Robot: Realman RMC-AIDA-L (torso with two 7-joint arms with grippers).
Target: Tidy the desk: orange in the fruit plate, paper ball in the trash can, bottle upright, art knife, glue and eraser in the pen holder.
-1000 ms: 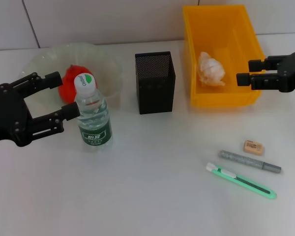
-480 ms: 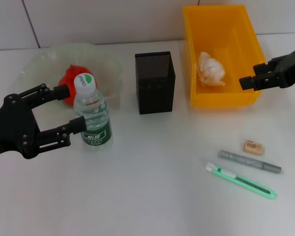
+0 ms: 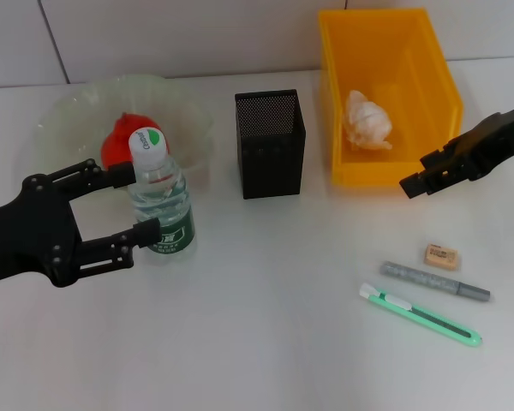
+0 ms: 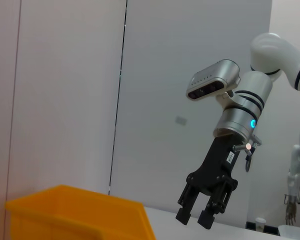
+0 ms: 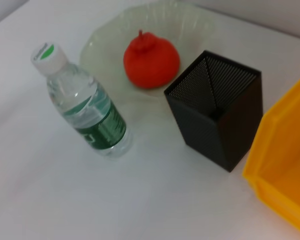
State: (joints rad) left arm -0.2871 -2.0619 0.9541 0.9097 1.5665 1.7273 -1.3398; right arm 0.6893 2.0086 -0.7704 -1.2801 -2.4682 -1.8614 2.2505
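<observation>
On the desk I count one water bottle (image 3: 158,195), one orange (image 3: 120,142) in one fruit plate (image 3: 64,111), one pen holder (image 3: 270,144), one yellow bin (image 3: 390,94) holding one paper ball (image 3: 367,120), one eraser (image 3: 442,256), one glue stick (image 3: 434,282), one art knife (image 3: 420,314) and two grippers, left (image 3: 128,205) and right (image 3: 409,186)

This looks like a robot test lab staged as an office desk: a plain white tabletop (image 3: 265,342) against bare pale wall panels (image 4: 65,90). At the far right a white-and-silver robot arm with a glowing blue ring (image 4: 240,110) reaches over the table.
</observation>
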